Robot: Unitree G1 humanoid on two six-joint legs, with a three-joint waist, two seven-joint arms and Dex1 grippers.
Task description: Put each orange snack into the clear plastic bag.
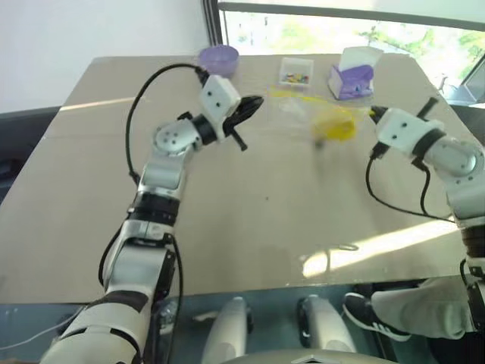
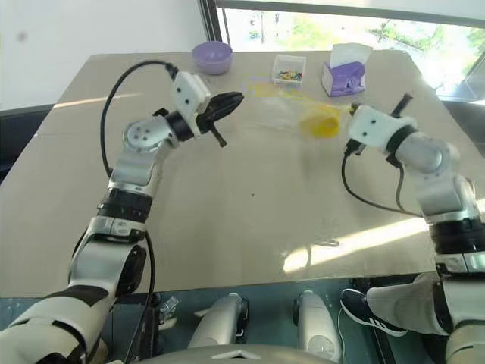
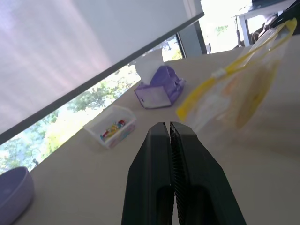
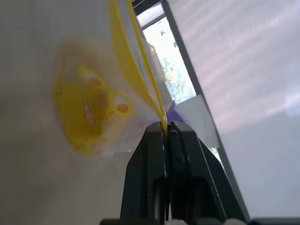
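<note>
Orange snack (image 2: 320,123) sits inside the clear plastic bag (image 2: 292,108); my right gripper (image 4: 168,125) pinches the bag's yellow strip, left gripper (image 3: 169,127) pressed together, empty, beside it.

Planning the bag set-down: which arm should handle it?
Right. The right gripper is shut on the clear plastic bag at its yellow strip, with the orange snack inside. The left gripper is shut, holding nothing, short of the bag.
</note>
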